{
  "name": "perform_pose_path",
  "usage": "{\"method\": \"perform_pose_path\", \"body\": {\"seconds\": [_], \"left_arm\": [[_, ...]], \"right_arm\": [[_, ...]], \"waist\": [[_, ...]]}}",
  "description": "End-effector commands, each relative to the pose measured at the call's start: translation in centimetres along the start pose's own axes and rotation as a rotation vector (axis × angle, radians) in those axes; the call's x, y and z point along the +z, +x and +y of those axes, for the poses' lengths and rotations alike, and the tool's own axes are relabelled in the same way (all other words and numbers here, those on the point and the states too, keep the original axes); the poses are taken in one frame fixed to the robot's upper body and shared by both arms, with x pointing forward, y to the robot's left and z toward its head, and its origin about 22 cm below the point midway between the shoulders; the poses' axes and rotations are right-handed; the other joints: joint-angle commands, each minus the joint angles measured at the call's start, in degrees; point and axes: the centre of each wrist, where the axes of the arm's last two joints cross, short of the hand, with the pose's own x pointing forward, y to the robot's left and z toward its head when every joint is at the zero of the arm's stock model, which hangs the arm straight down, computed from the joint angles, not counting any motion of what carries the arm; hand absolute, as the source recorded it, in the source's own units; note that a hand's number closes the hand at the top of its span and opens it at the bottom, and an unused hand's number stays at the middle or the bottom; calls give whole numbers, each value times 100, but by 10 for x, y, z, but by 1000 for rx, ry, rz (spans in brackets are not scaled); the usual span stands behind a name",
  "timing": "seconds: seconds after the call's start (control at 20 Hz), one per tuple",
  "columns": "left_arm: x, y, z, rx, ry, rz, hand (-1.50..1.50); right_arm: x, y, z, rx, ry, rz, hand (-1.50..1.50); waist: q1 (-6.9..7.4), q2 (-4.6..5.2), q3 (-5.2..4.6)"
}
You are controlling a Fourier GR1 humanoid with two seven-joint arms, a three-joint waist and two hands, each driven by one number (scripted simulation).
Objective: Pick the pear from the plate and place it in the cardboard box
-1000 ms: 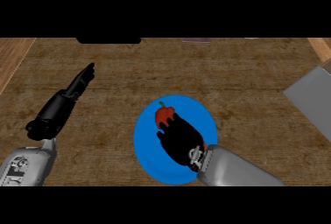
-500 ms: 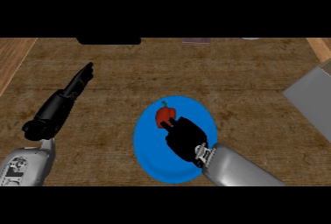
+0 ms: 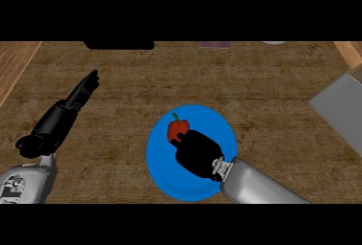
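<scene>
One wooden counter (image 3: pixel 233 81) fills my view, one blue plate (image 3: pixel 164 162) on it, one red pear (image 3: pixel 176 129) on the plate, my right hand (image 3: pixel 199 155) over the plate touching the pear, finger spread I cannot tell, my left hand (image 3: pixel 71 103) straight-fingered, one grey box (image 3: pixel 343 107) at the right edge.

A rough, matt wood-grain counter (image 3: pixel 233 81) spreads beyond the fingers of both hands, paler smooth wood trim (image 3: pixel 16 62) at its edge. The plate (image 3: pixel 159 158) is flat, even blue with no shine. At the right hand's (image 3: pixel 199 155) fingertips the pear (image 3: pixel 176 128) shows smooth red skin. Both hands are matt black, the left (image 3: pixel 67 107) too; the forearms (image 3: pixel 258 184) look like smooth grey metal with a soft sheen. The box (image 3: pixel 339 107) is plain matt grey.
</scene>
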Motion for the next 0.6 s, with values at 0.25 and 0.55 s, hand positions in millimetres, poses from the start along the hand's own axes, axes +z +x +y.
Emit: {"method": "perform_pose_path", "body": {"seconds": [0.25,0.55], "left_arm": [[4,-4,6,-3,33,19,0],[0,0,-4,-10,8,1,0]], "right_arm": [[33,-85,37,-490,-280,448,150],[60,-119,53,-578,-547,657,150]], "waist": [[-239,100,29],[-53,84,7]]}}
